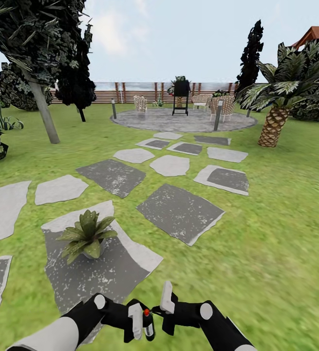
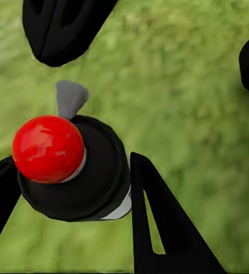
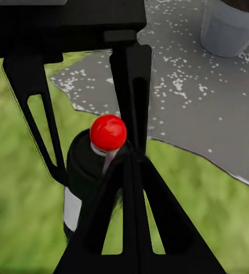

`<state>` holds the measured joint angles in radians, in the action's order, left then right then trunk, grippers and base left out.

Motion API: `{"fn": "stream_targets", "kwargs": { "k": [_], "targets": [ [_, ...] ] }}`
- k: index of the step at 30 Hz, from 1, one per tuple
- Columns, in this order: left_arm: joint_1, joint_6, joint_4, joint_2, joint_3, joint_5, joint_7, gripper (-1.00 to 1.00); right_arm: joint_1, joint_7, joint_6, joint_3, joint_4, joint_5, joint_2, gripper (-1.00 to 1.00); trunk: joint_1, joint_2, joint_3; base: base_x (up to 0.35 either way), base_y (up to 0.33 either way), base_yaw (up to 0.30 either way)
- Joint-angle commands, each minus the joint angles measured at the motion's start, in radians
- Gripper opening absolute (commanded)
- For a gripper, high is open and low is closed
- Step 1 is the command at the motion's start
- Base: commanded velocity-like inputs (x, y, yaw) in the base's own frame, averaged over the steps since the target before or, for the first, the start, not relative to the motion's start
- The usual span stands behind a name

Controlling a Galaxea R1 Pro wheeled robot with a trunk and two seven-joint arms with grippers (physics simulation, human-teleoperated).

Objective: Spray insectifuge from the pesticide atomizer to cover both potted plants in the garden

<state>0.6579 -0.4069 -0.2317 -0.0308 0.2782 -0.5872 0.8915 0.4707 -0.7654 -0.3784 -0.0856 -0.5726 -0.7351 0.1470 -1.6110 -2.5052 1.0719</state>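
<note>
While the atomizer (image 1: 149, 325) stood upright low in the head view, the left tool (image 1: 139, 321) was clamped on its dark body, one pale finger (image 1: 135, 319) flat against its side. In the left wrist view the red-knobbed cap (image 2: 47, 148) sat between two black fingers (image 2: 164, 228), with lawn (image 2: 187, 103) beneath, so the bottle was held off the ground. The right tool (image 1: 165, 304) stood just beside the cap, its raised finger (image 1: 167, 296) near the red knob; in the right wrist view its fingers (image 3: 133, 188) were closed together, tips at the nozzle's lever, but whether they pressed on it could not be told.

By the look of it, the pick-up was done and the spraying step was in hand. Just ahead and to the left, one potted plant (image 1: 87, 235) sat in its grey pot (image 3: 229, 28) on a speckled stepping stone (image 1: 105, 273), near the stone's far edge and well within reach of a spray. The next move likely called for turning the nozzle toward that rosette, pressing the head with the right tool, and sweeping until the leaves were covered.

Farther off, stepping stones (image 1: 178, 212) ran across the lawn to a round patio (image 1: 178, 122) with chairs, a palm (image 1: 276, 122) at the right and a slatted fence (image 1: 130, 92) behind. The second pot could not be made out from here, so it would have to be sought afterwards.
</note>
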Motion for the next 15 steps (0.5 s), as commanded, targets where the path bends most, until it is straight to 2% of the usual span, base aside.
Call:
{"fn": "stream_targets", "kwargs": {
  "k": [1,2,9,10,11,14,15],
  "targets": [
    [0.000,-0.003,0.004,0.010,-0.006,-0.011,0.002,-1.00,0.000,0.000,-0.005,0.000,-0.001,-0.009,0.000,-1.00,0.000,0.000,0.001,0.000,0.000,0.000],
    [0.000,-0.003,0.006,0.019,-0.006,-0.011,0.001,-1.00,0.000,0.000,-0.005,0.001,-0.001,-0.009,0.000,-1.00,0.000,0.000,0.001,0.000,0.000,0.000],
    [-0.016,-0.003,0.012,0.167,-0.005,-0.012,0.001,-1.00,0.000,0.000,-0.005,0.001,0.000,-0.009,-0.002,-1.00,0.000,0.000,0.001,0.000,0.000,0.000],
    [-0.020,-0.002,0.013,0.179,-0.005,-0.012,0.001,-1.00,0.000,0.000,-0.005,0.001,0.001,-0.009,-0.003,-1.00,0.000,0.000,0.001,0.000,0.000,0.000],
    [-0.030,-0.002,0.012,0.198,-0.006,-0.012,0.001,-1.00,0.000,0.000,-0.006,0.001,0.002,-0.009,-0.003,1.00,0.000,0.000,0.001,0.000,0.000,0.000],
    [-0.052,-0.001,0.009,0.250,-0.006,-0.012,0.000,-1.00,0.000,0.000,-0.006,0.001,0.004,-0.009,-0.006,1.00,0.000,0.000,0.001,0.000,0.000,0.000],
    [-0.055,0.000,0.011,0.259,-0.007,-0.012,-0.003,-1.00,0.000,0.001,-0.007,0.001,0.004,-0.009,-0.006,1.00,0.000,0.000,0.001,0.000,0.000,0.000]
  ]
}}
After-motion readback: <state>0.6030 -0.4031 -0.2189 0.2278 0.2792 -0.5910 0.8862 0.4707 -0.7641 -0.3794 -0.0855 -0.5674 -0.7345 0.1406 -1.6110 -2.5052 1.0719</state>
